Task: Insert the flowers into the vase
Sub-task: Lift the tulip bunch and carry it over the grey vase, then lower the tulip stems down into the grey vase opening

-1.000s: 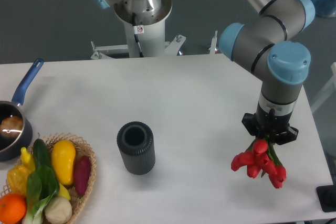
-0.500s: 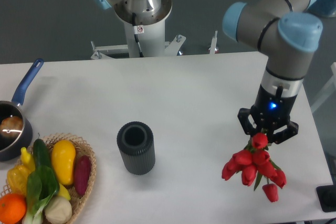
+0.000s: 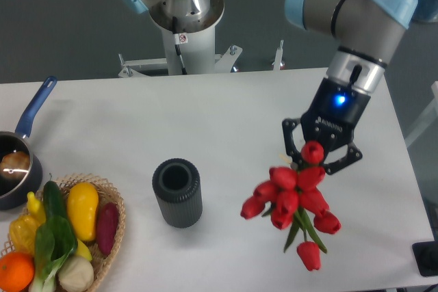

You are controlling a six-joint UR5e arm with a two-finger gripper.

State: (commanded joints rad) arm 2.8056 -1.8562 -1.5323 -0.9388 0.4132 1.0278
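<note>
Where the white desk (image 3: 226, 114) fills most of the view, the grey-and-blue arm reaches in from the upper right, its wrist tilted down and to the left, a blue light lit on it. The pincer (image 3: 316, 156) hangs over the right part of the desk, its black fingers pinching the flowers (image 3: 293, 200) at the top of the bunch. The bunch of red tulip buds dangles below the pincer, clear of the desk, fanning down and leftward, with green stems showing between the lower buds; one bud hangs lowest. The vase (image 3: 177, 193), a dark grey ribbed cylinder, stands upright left of the flowers and apart from them, its round mouth open. At far left sit a wicker basket (image 3: 116, 227) of vegetables and a dark pot (image 3: 17, 169) with blue handle.
</note>
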